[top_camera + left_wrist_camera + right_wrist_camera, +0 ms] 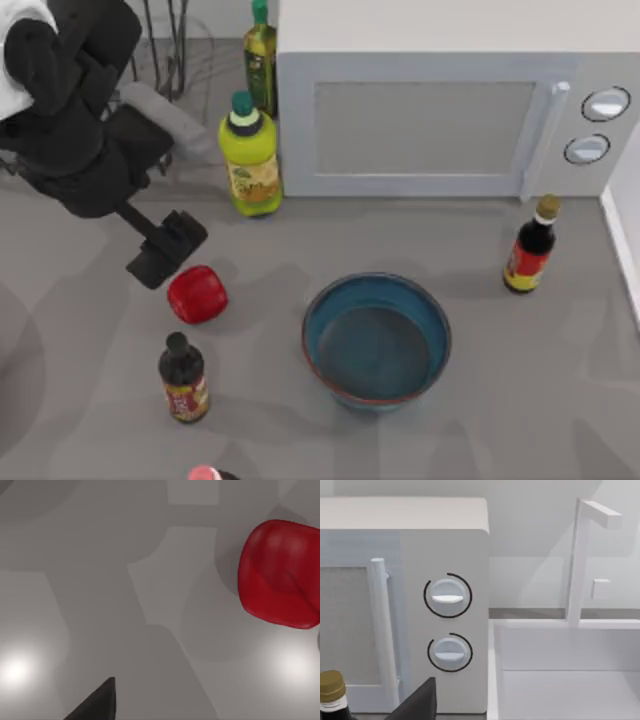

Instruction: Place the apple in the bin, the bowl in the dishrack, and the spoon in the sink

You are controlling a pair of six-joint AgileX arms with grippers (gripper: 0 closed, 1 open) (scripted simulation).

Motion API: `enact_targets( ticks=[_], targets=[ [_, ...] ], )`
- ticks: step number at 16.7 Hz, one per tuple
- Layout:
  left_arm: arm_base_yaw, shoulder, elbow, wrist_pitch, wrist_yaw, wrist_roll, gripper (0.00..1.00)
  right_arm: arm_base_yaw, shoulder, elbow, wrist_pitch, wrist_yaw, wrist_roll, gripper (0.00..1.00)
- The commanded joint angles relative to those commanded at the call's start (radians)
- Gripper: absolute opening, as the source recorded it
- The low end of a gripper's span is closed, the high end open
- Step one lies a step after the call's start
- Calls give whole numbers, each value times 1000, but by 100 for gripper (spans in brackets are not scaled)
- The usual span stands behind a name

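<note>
Left pincer (165,250): hung at the left of the top view, just up-left of the apple, not touching it; whether its fingers were spread, I cannot tell.
Apple (197,294): lay on the grey desk (90,330), left of centre.
Bowl (376,340): stood upright, lower centre, well apart from the apple.
Dishrack (165,45): upper left, partly behind the arm.
Microwave (440,110): top right.
</note>
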Motion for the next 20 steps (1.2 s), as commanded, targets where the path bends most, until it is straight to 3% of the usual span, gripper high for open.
enact_targets(
  ticks=[4,8,15,20],
  targets=[
    [-58,264,221,-152,14,74,100,0,0,0,0,0,0,100],
    [-83,364,308,-225,20,107,100,0,0,0,0,0,0,100],
    [-83,361,289,-207,20,104,100,0,0,0,0,0,0,100],
    [-102,390,161,-57,22,92,100,0,0,0,0,0,0,100]
  ],
)
